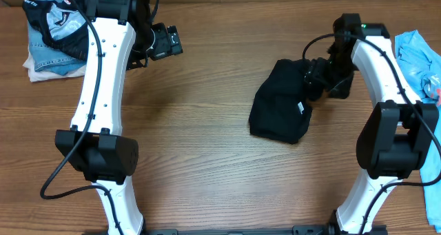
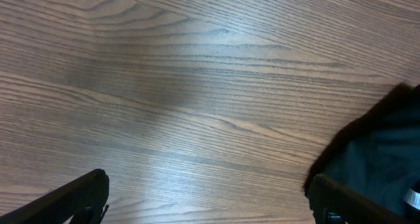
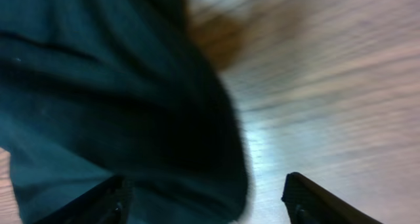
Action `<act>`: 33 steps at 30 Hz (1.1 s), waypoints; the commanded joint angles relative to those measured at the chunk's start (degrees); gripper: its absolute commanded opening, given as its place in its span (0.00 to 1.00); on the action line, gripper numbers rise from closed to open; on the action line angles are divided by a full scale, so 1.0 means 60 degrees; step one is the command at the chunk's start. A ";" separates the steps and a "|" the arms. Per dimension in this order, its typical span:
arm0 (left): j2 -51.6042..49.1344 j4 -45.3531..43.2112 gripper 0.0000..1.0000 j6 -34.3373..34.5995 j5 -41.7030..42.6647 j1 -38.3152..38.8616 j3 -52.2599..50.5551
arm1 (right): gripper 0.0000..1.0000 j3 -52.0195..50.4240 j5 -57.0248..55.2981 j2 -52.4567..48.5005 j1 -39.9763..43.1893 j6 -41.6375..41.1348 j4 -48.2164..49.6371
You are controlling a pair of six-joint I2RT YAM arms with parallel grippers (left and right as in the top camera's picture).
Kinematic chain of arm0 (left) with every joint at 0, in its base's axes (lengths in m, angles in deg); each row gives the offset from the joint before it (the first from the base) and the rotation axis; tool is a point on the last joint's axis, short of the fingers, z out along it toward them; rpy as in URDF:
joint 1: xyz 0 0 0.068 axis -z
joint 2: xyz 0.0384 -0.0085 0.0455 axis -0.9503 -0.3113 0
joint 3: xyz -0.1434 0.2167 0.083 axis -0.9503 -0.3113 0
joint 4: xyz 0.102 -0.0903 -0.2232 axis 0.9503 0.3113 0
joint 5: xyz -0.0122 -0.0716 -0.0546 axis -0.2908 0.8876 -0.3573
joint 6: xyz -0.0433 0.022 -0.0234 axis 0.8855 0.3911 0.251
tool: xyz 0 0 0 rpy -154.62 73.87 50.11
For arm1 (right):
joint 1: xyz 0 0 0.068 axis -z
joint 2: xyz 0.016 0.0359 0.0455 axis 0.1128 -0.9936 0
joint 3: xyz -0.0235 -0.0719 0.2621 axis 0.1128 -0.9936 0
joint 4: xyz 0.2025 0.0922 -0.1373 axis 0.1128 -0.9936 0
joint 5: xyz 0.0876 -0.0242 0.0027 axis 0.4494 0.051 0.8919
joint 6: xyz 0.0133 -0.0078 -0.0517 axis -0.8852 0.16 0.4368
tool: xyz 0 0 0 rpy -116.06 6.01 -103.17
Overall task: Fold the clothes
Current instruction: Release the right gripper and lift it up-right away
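A black T-shirt (image 1: 281,103) lies bunched in a rough fold right of the table's middle, its small white label (image 1: 300,107) facing up. My right gripper (image 1: 318,75) hovers at the shirt's far right edge. In the right wrist view its jaws (image 3: 207,199) stand wide apart; the black fabric (image 3: 118,99) fills the left side and reaches under the left finger (image 3: 108,201), with bare wood by the right finger (image 3: 315,199). My left gripper (image 1: 164,41) is open at the back left, far from the shirt. Between its fingers (image 2: 210,201) is only wood, with the black shirt (image 2: 377,148) at the view's right edge.
A pile of clothes (image 1: 49,35), black-and-pale-blue patterned on top of denim and white, sits at the back left corner. A light blue garment (image 1: 417,56) lies at the right edge behind the right arm. The wooden table (image 1: 200,138) shows between the two arms.
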 commanded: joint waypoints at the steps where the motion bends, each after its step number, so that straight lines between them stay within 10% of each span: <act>1: -0.0113 -0.0018 1.00 -0.0149 -0.0069 0.0044 -0.0055 | 0.68 -0.0710 0.0725 0.0073 -0.0036 0.0550 0.0769; 5: -0.0113 0.0004 1.00 -0.0157 -0.0080 0.0044 -0.0055 | 0.35 -0.0874 0.0648 0.0007 0.0004 0.0554 0.1909; 13: -0.0113 0.0007 1.00 -0.0226 -0.0102 0.0044 -0.0055 | 0.08 -0.0871 -0.0437 0.0015 0.0000 0.0543 0.3821; 21: -0.0113 0.0004 1.00 -0.0222 -0.0095 0.0044 -0.0055 | 0.45 -0.0871 -0.2728 0.0000 0.0022 -0.0004 0.3952; 24: -0.0113 0.0004 1.00 -0.0222 -0.0098 0.0044 -0.0055 | 0.74 -0.0841 -0.2867 0.0004 0.0029 -0.0259 0.3694; 33: -0.0113 -0.0004 1.00 -0.0226 -0.0102 0.0044 -0.0055 | 0.72 0.0561 -0.2812 0.0922 0.0036 -0.1217 0.1326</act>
